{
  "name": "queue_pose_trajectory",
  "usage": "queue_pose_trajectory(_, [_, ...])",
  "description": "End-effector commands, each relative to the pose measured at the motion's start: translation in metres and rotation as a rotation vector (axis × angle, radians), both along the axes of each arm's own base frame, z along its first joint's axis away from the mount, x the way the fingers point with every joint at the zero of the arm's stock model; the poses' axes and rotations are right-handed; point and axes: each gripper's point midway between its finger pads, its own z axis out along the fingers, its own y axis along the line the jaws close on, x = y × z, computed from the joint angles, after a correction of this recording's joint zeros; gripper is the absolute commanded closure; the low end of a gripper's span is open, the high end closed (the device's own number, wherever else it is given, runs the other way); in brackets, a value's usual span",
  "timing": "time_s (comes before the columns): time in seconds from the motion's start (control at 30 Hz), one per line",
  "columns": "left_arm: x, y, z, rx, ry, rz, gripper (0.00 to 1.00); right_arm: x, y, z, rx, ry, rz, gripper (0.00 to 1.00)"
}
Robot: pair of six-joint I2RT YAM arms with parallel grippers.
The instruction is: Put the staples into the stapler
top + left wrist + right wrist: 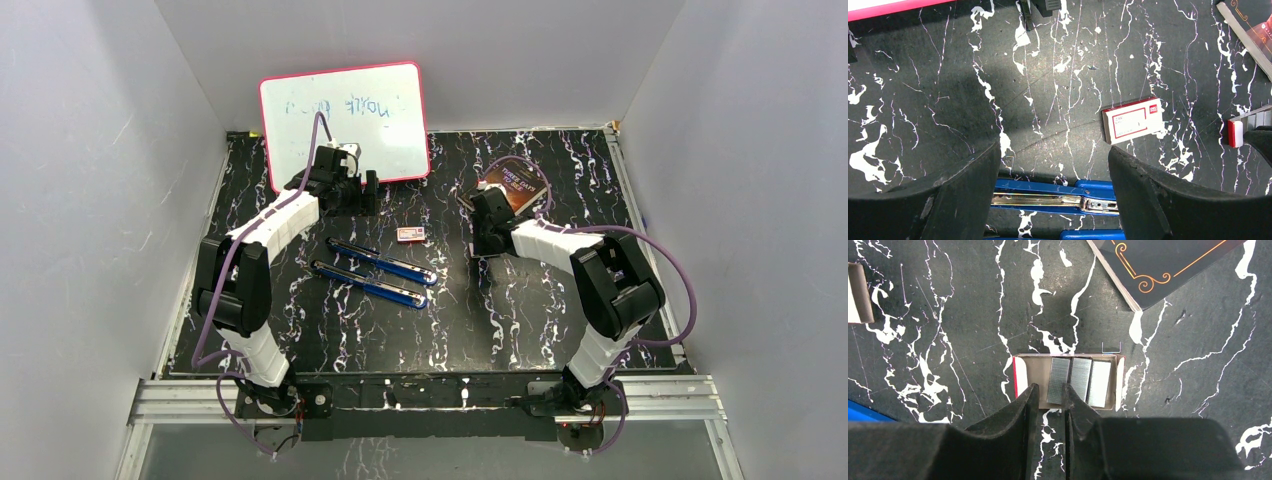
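A black surface [500,330] veined white like marble carries silvery-grey staples [1079,381], a blue stapler [1053,192], a white box [1133,120] with red-bordered label, and a white whiteboard [345,120] framed in pink-red.

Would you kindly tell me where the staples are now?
In the right wrist view, the staples lie in an open box at the tips of the right gripper, near a corner of the book.
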Motion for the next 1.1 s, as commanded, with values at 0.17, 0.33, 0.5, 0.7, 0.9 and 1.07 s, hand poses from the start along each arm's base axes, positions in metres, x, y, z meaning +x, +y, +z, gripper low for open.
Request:
queue_pose_trajectory(0.17, [-0.002,0.001,0.021,-0.016,-0.041,-0.007,0.23,0.012,0.012,0.016,0.05,-0.058,0.005,0.69])
queue_pose_trajectory(0.33, [-0.002,0.002,0.021,-0.017,-0.041,-0.006,0.23,0.014,0.0,0.014,-0.013,-0.052,-0.034,0.69])
queue_pose_trajectory(0.5, [-0.002,0.002,0.021,-0.016,-0.039,-0.006,0.23,0.013,0.0,0.013,-0.021,-0.049,-0.035,0.69])
queue_pose_trajectory(0.7, [-0.002,0.001,0.021,-0.017,-0.038,-0.008,0.23,0.013,-0.003,0.012,-0.043,-0.045,-0.043,0.69])
queue_pose_trajectory(0.9, [-0.002,0.002,0.02,-0.017,-0.037,-0.007,0.23,0.01,0.0,-0.003,-0.062,0.004,-0.024,0.69])
queue_pose_trajectory(1.07, [-0.002,0.001,0.02,-0.016,-0.036,-0.008,0.23,0.01,0.006,-0.008,-0.051,0.021,-0.002,0.68])
